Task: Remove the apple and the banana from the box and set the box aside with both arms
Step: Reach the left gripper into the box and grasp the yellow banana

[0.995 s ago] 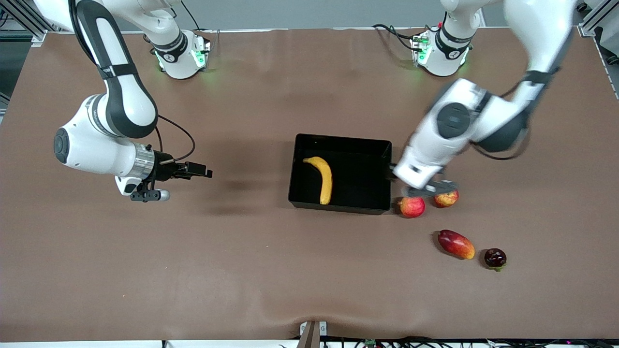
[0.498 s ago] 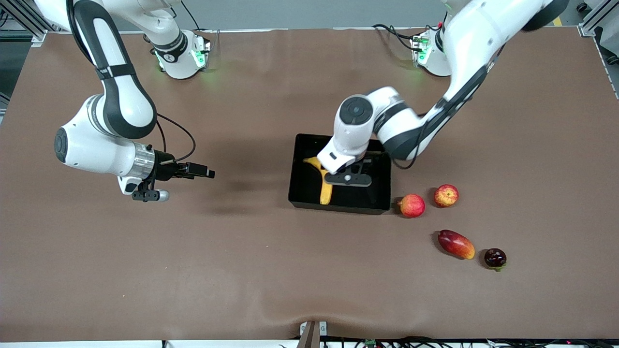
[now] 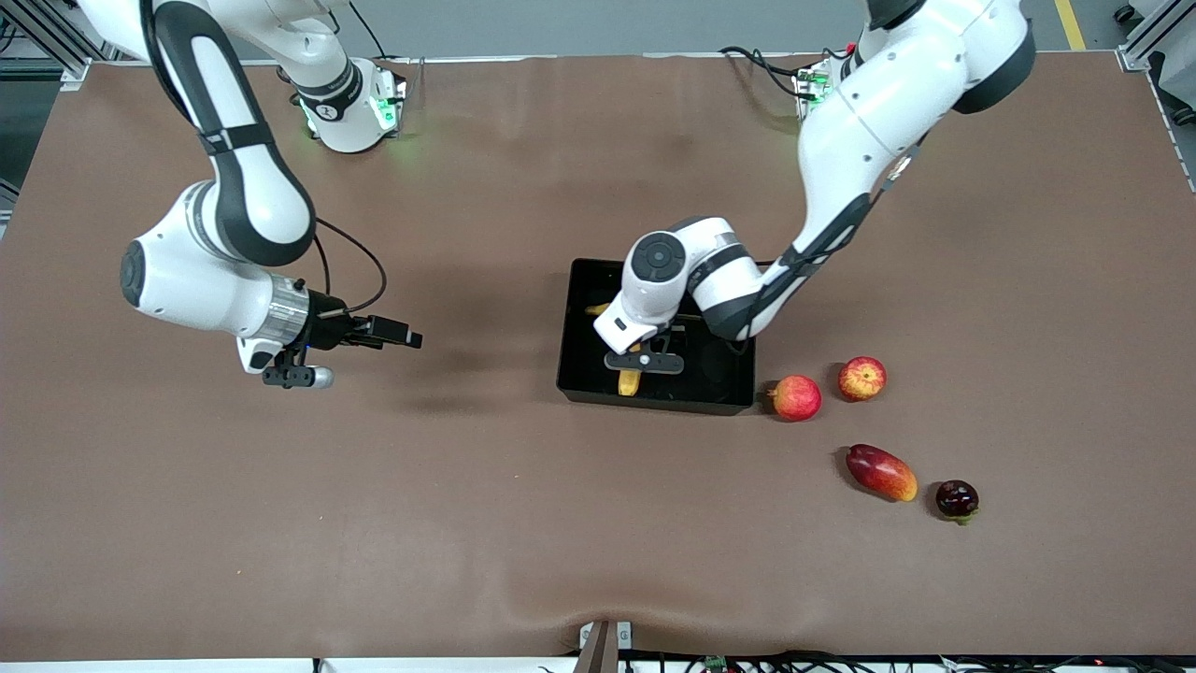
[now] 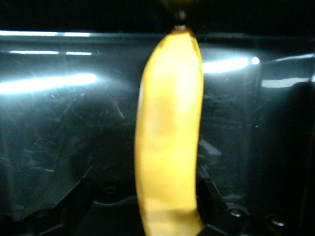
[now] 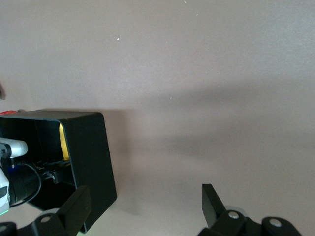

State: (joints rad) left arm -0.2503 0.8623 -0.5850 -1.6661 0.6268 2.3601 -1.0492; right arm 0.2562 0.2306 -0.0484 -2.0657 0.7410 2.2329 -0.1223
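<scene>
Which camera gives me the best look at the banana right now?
The left wrist view: the banana fills it, lying in the box. The front view shows only its tip under the left gripper; the right wrist view catches a yellow sliver.

the banana [image 3: 630, 380] lies in the box [image 3: 579, 318]; the apple [image 3: 861, 378] sits outside it toward the left arm's end.

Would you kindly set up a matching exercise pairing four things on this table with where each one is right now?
Things:
1. banana
2. right tool
3. apple
4. left tool

Places:
A. on the bare table, toward the left arm's end, outside the box
B. lying in the box
C. down inside the box, over the banana
D. open, over bare table toward the right arm's end

Pairs: 1-B, 2-D, 3-A, 4-C
</scene>
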